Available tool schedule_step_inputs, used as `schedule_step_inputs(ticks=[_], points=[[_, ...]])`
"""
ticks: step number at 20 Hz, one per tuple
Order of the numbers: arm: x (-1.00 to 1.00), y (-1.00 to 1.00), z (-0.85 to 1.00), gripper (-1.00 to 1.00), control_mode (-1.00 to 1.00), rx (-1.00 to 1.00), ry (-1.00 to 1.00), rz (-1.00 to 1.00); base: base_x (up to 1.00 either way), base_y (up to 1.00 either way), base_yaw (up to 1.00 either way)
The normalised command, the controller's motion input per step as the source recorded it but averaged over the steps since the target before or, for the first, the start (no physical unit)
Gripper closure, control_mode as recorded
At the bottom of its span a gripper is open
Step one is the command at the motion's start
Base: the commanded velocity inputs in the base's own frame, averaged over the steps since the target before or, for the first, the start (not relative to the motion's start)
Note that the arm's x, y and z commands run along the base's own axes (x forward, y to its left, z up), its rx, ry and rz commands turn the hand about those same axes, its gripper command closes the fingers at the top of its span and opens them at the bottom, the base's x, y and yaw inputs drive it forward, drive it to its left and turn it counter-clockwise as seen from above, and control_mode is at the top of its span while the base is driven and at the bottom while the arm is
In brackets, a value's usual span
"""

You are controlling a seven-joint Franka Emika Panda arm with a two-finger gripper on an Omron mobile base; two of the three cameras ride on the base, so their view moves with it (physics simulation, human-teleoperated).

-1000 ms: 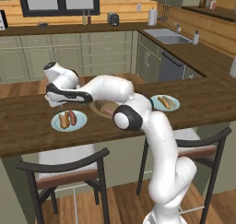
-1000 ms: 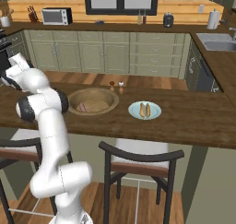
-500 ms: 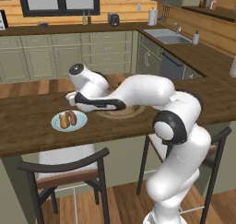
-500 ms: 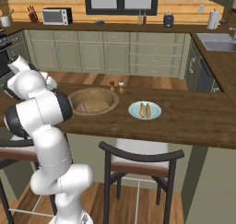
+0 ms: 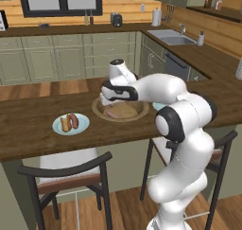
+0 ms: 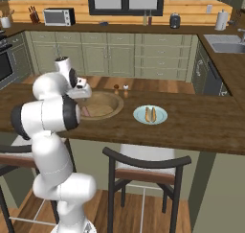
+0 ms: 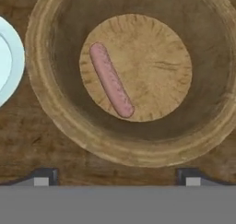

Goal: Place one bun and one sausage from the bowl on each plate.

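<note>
Directly under me sits the bowl [image 7: 69, 121], wide, round and shallow, turned from light-brown wood with a thick rim and a darker sloping wall. On its flat, paler floor lies one sausage [image 7: 111, 80], a smooth pink cylinder with rounded ends, set at a slant and off to one side of the middle. From the base cameras the bowl [image 5: 100, 113] rests on the dark, grained wooden table [image 5: 28, 129], and nothing lies in it besides the sausage [image 5: 110, 113].

My claw [image 7: 117, 177] hangs above the bowl's near rim, pointing straight down, its two dark fingertips [image 7: 42, 176] spread wide and holding nothing. My white arm bends from the elbow and reaches sideways across the table to bring my claw [image 5: 108, 101] over the bowl.

A flat, round, pale-blue plate [image 5: 83, 125] lies close beside the bowl on one side, carrying a golden bun [image 5: 64, 124] and a reddish sausage [image 5: 73, 121] side by side. On the other side a second pale-blue plate [image 6: 161, 118] holds only a split bun. Two small shakers [image 6: 120, 89] stand on the table behind the bowl [image 6: 115, 109].
</note>
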Motion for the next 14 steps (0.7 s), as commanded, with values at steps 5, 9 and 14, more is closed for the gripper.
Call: schedule_step_inputs(ticks=[5,9,14], points=[[0.43,-0.19,-0.72,-1.00,-1.00,0.03,-0.10,0.19,0.00,0.00,0.00],[0.66,0.27,-0.48,-1.00,-1.00,0.09,-0.05,0.00,0.00,0.00,0.00],[0.73,0.27,-0.19,-1.00,-1.00,0.01,0.02,-0.07,0.00,0.00,0.00]])
